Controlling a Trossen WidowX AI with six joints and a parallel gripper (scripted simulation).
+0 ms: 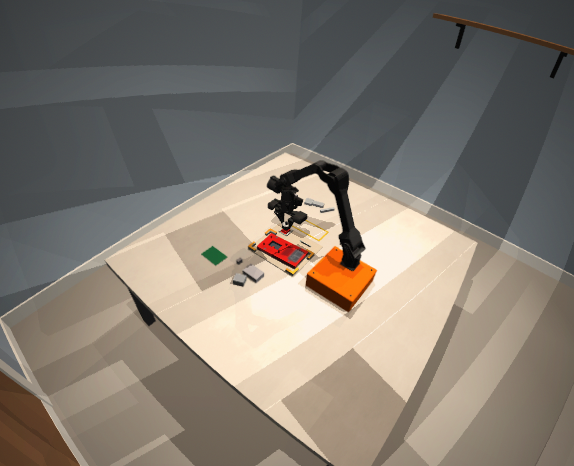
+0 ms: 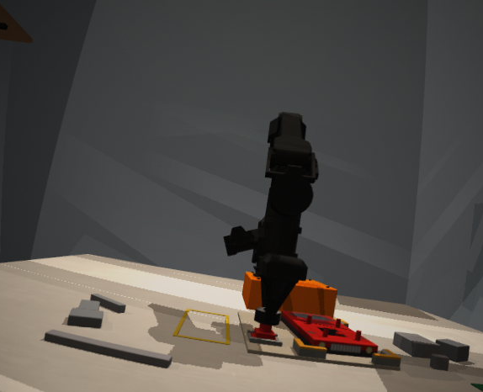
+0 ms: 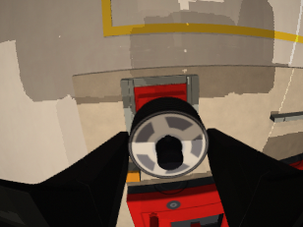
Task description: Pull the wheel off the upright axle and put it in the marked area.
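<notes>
Black claw [image 3: 168, 147] grips wheel [image 3: 167, 140]; red chassis [image 2: 328, 331] beside, yellow outline [image 2: 203, 325] nearby.

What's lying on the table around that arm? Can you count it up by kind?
Grey blocks: 6
Red board: 1
Wheel: 1
Yellow outline: 1
Green patch: 1
Total: 10
</notes>
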